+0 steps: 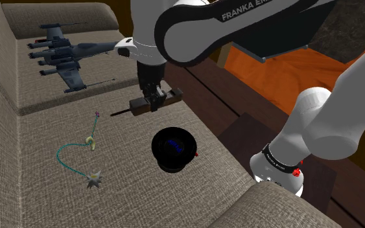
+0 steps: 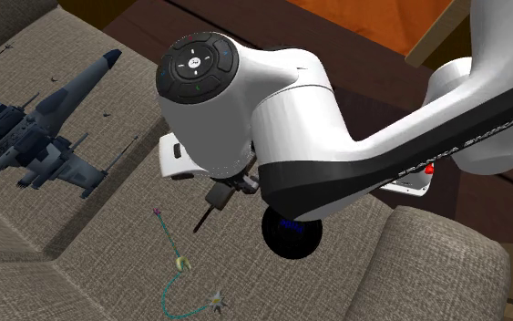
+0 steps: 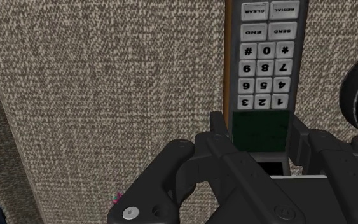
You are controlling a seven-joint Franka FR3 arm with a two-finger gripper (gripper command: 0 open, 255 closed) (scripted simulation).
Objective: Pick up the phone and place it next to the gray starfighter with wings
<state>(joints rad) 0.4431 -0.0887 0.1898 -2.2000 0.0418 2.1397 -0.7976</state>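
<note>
Noted tool (image 3: 258,132) clenched on phone (image 3: 264,63), fingers (image 3: 216,129) pressing both long edges at the screen end, keypad pointing away. Located phone over the sofa seat (image 1: 45,129), between gray starfighter (image 1: 64,52) and a black round object (image 1: 173,149), touching neither. Could not tell whether phone rests on the fabric or hangs clear.

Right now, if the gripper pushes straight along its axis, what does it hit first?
The phone, its screen end right ahead of the gripper, with the couch cushion behind it. Remaining gap unclear.
</note>
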